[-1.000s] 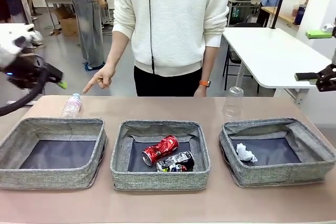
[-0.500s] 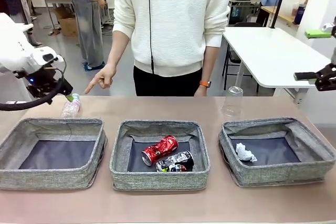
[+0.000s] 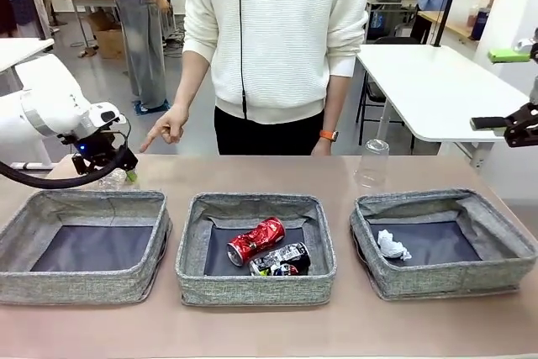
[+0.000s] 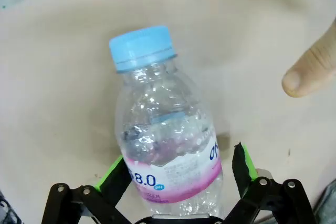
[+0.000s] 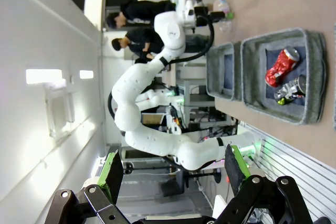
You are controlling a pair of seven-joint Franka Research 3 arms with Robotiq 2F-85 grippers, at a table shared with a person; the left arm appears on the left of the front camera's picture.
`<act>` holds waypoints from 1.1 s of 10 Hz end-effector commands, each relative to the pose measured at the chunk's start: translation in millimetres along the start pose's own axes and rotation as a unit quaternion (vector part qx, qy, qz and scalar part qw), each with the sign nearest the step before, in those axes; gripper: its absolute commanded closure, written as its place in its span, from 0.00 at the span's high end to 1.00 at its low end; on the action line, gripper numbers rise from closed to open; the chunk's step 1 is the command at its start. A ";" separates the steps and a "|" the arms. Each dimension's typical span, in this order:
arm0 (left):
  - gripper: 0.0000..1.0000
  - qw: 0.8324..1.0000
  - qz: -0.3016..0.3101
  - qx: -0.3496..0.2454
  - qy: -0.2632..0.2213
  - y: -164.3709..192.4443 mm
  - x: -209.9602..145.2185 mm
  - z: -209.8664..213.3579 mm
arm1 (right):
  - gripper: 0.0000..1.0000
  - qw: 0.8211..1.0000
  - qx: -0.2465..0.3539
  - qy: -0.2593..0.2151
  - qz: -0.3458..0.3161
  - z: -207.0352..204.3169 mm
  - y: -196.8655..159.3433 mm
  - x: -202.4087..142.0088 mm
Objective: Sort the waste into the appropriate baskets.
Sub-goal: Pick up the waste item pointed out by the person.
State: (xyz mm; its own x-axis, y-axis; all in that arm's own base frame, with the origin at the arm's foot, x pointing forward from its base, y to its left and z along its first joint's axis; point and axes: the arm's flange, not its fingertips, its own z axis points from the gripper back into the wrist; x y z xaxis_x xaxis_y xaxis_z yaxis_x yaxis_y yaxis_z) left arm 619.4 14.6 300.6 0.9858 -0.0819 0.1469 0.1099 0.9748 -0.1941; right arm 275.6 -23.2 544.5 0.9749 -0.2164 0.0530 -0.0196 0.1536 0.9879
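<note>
Table [image 3: 269, 329]: 3 baskets [image 3: 256, 290], bottle [image 4: 168, 145], cup [image 3: 373, 163]

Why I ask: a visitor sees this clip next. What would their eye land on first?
The left gripper, jaws open, straddles the clear plastic bottle at the far left of the table, with the person's hand pointing at it. The middle basket holds a crushed red can and a black-and-silver can; the right basket holds a white paper wad.

White arm [image 3: 42, 111] — black jaws (green pads [image 4: 244, 162])
</note>
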 end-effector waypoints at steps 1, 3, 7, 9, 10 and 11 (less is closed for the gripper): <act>1.00 0.999 0.022 0.033 -0.004 -2.0 -2.4 6.4 | 1.00 1.000 0.010 0.000 -0.004 0.5 4.0 -0.2; 1.00 0.998 0.042 0.048 -0.003 -3.8 -2.6 4.4 | 1.00 1.000 0.010 0.000 -0.004 0.5 4.0 -0.2; 0.24 0.995 0.063 0.078 -0.002 -5.8 -2.6 5.7 | 1.00 1.000 0.010 0.000 -0.004 0.5 4.0 -0.2; 0.00 0.995 0.059 0.076 0.003 -6.3 -3.0 3.7 | 1.00 1.000 0.010 0.000 -0.004 0.5 4.0 -0.2; 0.00 0.996 0.056 0.073 0.007 -5.7 -2.9 3.5 | 1.00 1.000 0.010 0.000 -0.004 0.5 4.0 -0.2; 0.05 0.996 0.057 0.076 0.008 -6.6 -3.4 3.5 | 1.00 1.000 0.010 0.000 -0.004 0.5 4.0 -0.2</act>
State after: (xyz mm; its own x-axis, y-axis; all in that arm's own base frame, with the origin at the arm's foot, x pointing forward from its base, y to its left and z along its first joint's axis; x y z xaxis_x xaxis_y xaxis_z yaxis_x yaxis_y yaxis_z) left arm 620.6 10.1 307.2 0.9910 0.0261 0.1317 -0.0150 0.9963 -0.0847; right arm 275.6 -23.2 544.5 0.9749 -0.2163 0.0530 -0.0196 0.1536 0.9879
